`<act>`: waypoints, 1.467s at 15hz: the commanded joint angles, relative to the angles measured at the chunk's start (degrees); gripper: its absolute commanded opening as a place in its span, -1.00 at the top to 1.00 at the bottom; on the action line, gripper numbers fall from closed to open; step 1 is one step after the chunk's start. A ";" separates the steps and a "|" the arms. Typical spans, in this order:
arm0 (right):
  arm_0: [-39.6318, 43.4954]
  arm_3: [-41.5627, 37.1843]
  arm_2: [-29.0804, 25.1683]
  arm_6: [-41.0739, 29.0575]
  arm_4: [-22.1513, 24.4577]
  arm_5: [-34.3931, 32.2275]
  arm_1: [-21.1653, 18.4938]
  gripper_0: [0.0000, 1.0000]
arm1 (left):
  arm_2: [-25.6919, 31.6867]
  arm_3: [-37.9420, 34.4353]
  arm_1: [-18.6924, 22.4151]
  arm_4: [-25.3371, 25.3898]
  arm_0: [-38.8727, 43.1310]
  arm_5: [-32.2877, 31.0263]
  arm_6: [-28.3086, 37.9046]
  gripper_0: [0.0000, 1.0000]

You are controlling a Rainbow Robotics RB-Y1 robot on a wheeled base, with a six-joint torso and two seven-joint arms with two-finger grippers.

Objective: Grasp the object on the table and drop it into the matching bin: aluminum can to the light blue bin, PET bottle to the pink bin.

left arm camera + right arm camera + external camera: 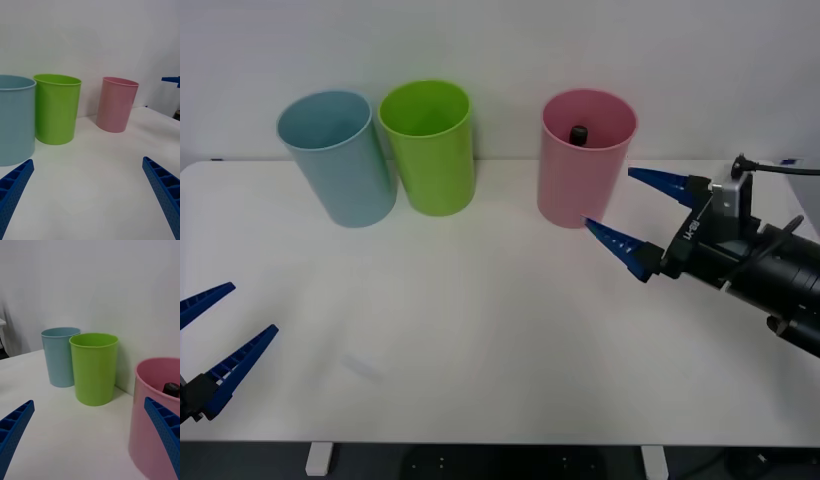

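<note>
White wall fills the back of the room, and in front of it the white bench (480,340) carries three tall bins in a row along the upper part of the front view: the light blue bin (338,160) at upper left, a lime green bin (428,148) just beside it, and the pink bin (584,160) set apart toward the upper right.

The PET bottle (579,133) is inside the pink bin. Only its black screw cap shows against the far inner wall, with a hint of dark neck in the right wrist view (171,389); its clear body is hidden by the bin.

The right gripper (638,212) sits at the right of the frame, just beside the pink bin, its blue ribbed fingers spread wide and holding nothing. The left gripper (215,335) waits at the lower left corner over the bench, its fingers also apart and empty.

By my reading the drop is done and what remains is pulling clear. The risk is the right gripper's nearer finger: it lies close to the bin's wall, so a sideways swing could clip the light plastic bin and tip it, spilling the bottle back out.
</note>
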 commanded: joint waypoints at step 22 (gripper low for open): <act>20.42 -4.95 -10.08 3.96 0.16 -13.42 3.70 -1.00 | 0.00 0.00 0.00 0.00 0.00 0.00 0.00 -1.00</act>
